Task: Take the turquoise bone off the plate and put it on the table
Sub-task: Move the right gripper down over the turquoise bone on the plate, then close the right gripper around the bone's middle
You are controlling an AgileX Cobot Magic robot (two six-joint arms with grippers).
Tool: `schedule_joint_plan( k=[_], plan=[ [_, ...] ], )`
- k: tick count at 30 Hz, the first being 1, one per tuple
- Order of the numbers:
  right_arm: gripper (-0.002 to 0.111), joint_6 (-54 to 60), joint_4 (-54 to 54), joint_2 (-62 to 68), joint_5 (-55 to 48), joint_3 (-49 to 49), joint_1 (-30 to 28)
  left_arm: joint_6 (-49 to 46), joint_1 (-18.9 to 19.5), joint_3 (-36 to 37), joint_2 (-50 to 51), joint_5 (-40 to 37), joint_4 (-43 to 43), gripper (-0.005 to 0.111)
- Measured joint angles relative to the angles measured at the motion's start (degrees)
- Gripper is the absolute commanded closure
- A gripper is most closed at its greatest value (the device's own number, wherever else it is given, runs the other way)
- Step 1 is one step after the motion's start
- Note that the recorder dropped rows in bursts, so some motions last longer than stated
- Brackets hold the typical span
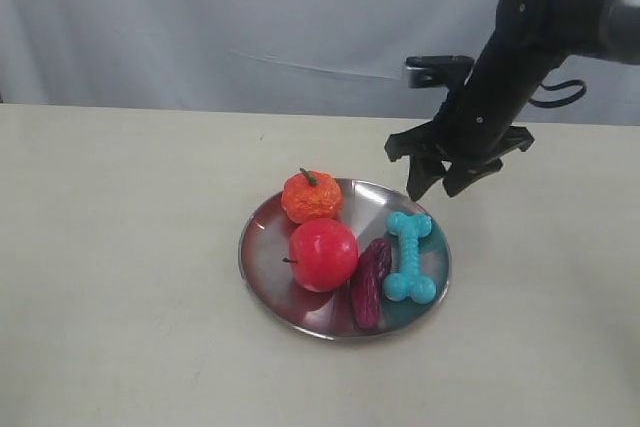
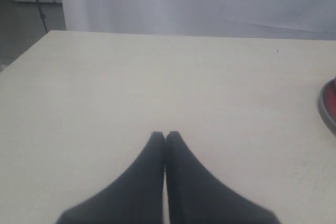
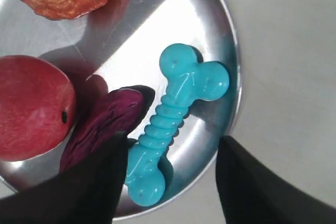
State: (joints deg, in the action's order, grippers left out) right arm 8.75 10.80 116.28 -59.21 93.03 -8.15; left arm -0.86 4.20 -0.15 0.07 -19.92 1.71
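The turquoise bone (image 1: pixel 410 257) lies on the right side of the steel plate (image 1: pixel 268 282), next to a dark purple oblong item (image 1: pixel 370 282). My right gripper (image 1: pixel 434 191) hangs open above the plate's far right rim, apart from the bone. In the right wrist view the bone (image 3: pixel 170 114) lies on the plate (image 3: pixel 157 30), and one knobbed end shows between the spread fingers of the right gripper (image 3: pixel 172 141). My left gripper (image 2: pixel 165 135) is shut and empty over the pale table (image 2: pixel 105 87); the plate's edge (image 2: pixel 326 109) just shows at the side.
A red apple (image 1: pixel 323 254) and an orange pumpkin-like fruit (image 1: pixel 311 197) fill the plate's left half, the apple touching the purple item (image 3: pixel 105 121). The beige table (image 1: pixel 120 247) spreads around the plate. A white curtain hangs behind.
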Motion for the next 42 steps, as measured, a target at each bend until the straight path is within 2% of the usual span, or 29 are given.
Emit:
schedule_joint_plan(
  k=[9, 15, 25, 37, 42],
  plan=[
    [0.061, -0.06, -0.68, 4.14, 1.39, 0.0, 4.72, 0.0, 0.0, 0.0, 0.0, 0.0, 0.0, 0.107],
    [0.061, -6.58, -9.14, 4.55, 1.79, 0.0, 7.71, 0.0, 0.0, 0.0, 0.0, 0.0, 0.0, 0.107],
    [0.061, -13.69, -10.8, 4.55, 1.79, 0.0, 7.72, 0.0, 0.0, 0.0, 0.0, 0.0, 0.0, 0.107],
    [0.061, -14.54, -10.46, 9.0, 1.79, 0.0, 7.72, 0.0, 0.0, 0.0, 0.0, 0.0, 0.0, 0.107],
    [0.065, -14.77, -10.8, 9.22, 2.0, 0.08, 7.72, 0.0, 0.0, 0.0, 0.0, 0.0, 0.0, 0.107]
  ],
)
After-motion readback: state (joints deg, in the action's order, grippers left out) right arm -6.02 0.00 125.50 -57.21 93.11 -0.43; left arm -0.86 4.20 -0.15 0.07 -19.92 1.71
